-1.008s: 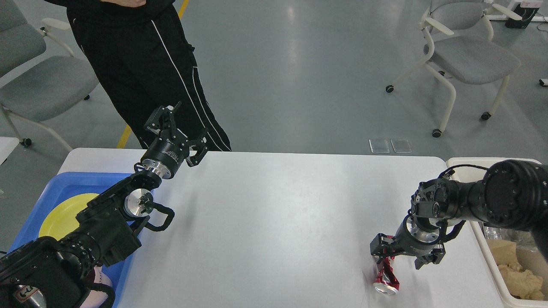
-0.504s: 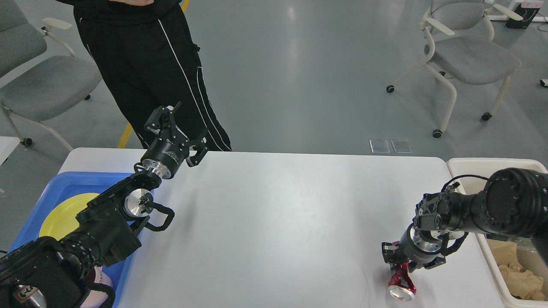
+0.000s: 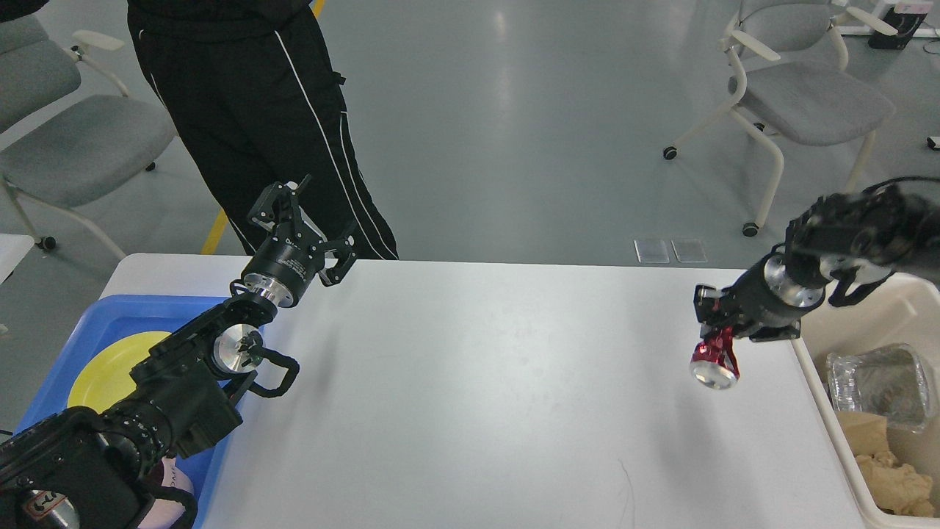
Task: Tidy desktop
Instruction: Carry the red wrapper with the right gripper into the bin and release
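The desktop (image 3: 477,382) is a wide white tabletop with rounded corners. My right gripper (image 3: 723,334) is shut on a crushed red can (image 3: 715,360) and holds it in the air above the desktop's right side, left of the beige bin (image 3: 822,382). The can's silver end faces me. My left gripper (image 3: 305,220) is open and empty, raised over the desktop's far left edge.
A blue tray (image 3: 95,323) with a yellow plate (image 3: 110,367) sits at the left. The beige bin at the right holds a clear plastic container (image 3: 877,386) and crumpled brown paper (image 3: 888,470). A person in black trousers (image 3: 264,125) stands behind the desk. Grey chairs stand at both sides.
My right gripper closed on the red can lying on the desktop, then lifted it up and back towards the bin. The left arm has not moved.
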Robot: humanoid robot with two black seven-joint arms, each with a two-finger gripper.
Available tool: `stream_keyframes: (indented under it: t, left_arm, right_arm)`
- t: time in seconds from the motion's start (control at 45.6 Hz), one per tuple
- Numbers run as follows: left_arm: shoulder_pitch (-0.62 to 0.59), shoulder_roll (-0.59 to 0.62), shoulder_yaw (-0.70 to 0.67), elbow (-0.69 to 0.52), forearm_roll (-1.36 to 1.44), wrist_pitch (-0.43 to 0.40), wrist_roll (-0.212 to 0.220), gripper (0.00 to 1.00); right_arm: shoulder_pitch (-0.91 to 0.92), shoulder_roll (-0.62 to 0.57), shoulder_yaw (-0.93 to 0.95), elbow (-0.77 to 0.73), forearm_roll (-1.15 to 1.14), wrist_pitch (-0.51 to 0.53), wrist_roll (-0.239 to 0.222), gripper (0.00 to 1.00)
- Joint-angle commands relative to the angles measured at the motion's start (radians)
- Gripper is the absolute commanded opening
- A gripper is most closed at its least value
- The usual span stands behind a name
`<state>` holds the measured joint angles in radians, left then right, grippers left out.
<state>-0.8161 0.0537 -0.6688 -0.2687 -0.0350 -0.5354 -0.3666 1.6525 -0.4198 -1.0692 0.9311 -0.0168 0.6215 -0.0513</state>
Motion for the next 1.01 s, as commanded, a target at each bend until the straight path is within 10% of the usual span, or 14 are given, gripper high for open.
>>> stream_keyframes:
  t: [0.0, 0.372, 0.745, 0.876, 0.986]
  left_arm:
    - [0.0, 0.0, 0.0, 0.0, 0.0, 0.0, 0.0, 0.96]
    - [0.0, 0.0, 0.0, 0.0, 0.0, 0.0, 0.0, 0.96]
    - [0.0, 0.0, 0.0, 0.0, 0.0, -0.002, 0.0, 0.96]
    - [0.0, 0.0, 0.0, 0.0, 0.001, -0.002, 0.0, 0.96]
    - [0.0, 0.0, 0.0, 0.0, 0.001, 0.0, 0.0, 0.96]
  right_arm:
    - [0.139, -0.089, 0.038, -0.001, 0.0, 0.072, 0.001, 0.0]
    - [0.21, -0.198, 0.044, -0.098, 0.0, 0.051, -0.001, 0.0]
    - [-0.353, -0.231, 0.184, -0.394, 0.015, -0.466, 0.001, 0.0]
    - [-0.525, -0.218, 0.29, -0.523, 0.014, -0.5, 0.001, 0.7]
    - [-0.635, -0.183, 0.337, -0.6, 0.015, -0.502, 0.001, 0.84]
